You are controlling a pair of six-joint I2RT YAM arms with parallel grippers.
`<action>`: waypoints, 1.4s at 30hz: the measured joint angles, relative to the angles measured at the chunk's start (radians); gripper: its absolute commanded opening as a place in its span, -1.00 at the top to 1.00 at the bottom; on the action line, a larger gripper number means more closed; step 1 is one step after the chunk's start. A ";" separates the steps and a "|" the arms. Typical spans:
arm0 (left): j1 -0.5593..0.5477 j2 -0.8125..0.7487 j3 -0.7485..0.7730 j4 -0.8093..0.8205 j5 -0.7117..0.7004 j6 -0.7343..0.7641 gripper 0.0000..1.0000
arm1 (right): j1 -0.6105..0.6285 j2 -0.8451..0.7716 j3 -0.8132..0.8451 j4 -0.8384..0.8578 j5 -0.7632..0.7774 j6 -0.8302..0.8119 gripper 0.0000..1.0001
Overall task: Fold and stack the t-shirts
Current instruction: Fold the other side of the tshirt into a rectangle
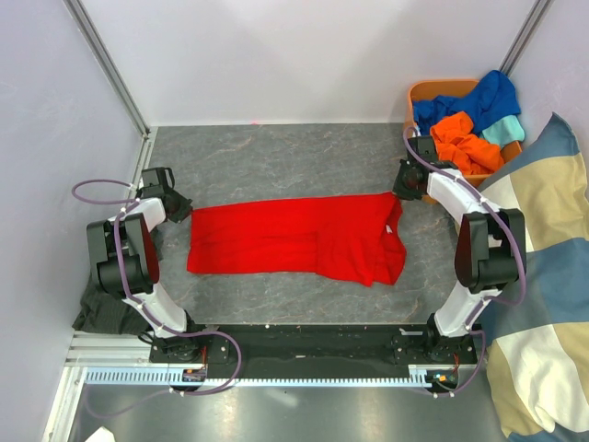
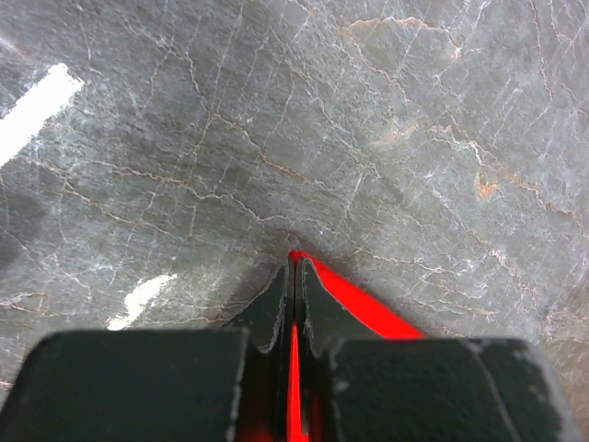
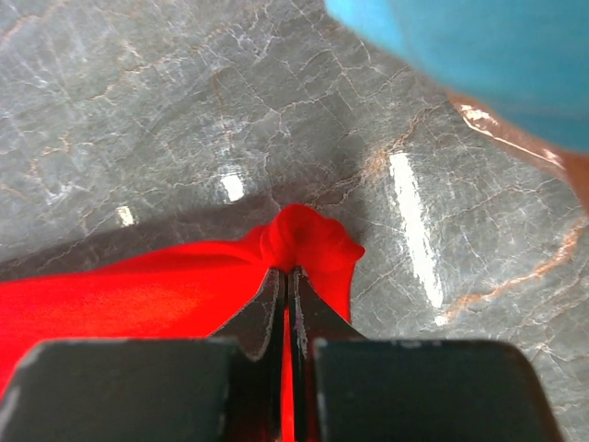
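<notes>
A red t-shirt (image 1: 299, 238) lies stretched lengthwise across the middle of the grey marbled table. My left gripper (image 1: 180, 210) is shut on its left end; the left wrist view shows red cloth (image 2: 368, 302) pinched between the closed fingers (image 2: 296, 262). My right gripper (image 1: 407, 189) is shut on the shirt's right end, where a bunched red corner (image 3: 308, 241) bulges past the fingertips (image 3: 287, 273). More t-shirts, royal blue (image 1: 474, 99), orange (image 1: 465, 143) and light teal (image 1: 504, 129), sit heaped in an orange basket (image 1: 425, 92) at the back right.
A big blue-and-beige checked cushion (image 1: 538, 295) fills the right side beside the right arm. Dark cloth (image 1: 103, 313) lies by the left arm's base. White walls and metal frame posts enclose the table on the left and back.
</notes>
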 measured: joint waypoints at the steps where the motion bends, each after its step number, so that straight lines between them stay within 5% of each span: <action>1: 0.000 0.000 0.000 0.000 0.001 0.000 0.96 | 0.000 0.006 0.000 0.000 0.000 0.000 0.84; 32: 0.002 0.108 0.089 0.019 0.034 0.000 0.96 | -0.003 0.244 0.167 0.177 0.021 -0.001 0.81; 34: 0.002 0.116 0.094 0.021 0.036 0.000 0.93 | -0.003 0.264 0.180 0.206 0.022 -0.004 0.66; 35: 0.002 0.120 0.097 0.025 0.037 0.000 0.89 | -0.003 0.275 0.187 0.221 0.024 -0.007 0.17; 37: 0.002 0.127 0.100 0.034 0.037 0.000 0.77 | -0.003 0.294 0.201 0.247 0.026 -0.011 -0.19; 38: 0.002 0.130 0.101 0.038 0.037 0.000 0.25 | -0.003 0.303 0.206 0.263 0.030 -0.024 -0.43; 39: 0.003 0.132 0.102 0.040 0.037 -0.001 -0.56 | -0.004 0.311 0.211 0.276 0.031 -0.036 -0.47; 40: 0.005 0.133 0.103 0.042 0.036 0.000 -0.95 | -0.004 0.318 0.215 0.286 0.026 -0.047 -0.53; 42: 0.007 0.128 0.116 0.079 0.056 -0.018 -1.00 | -0.001 0.322 0.216 0.300 0.016 -0.062 -0.57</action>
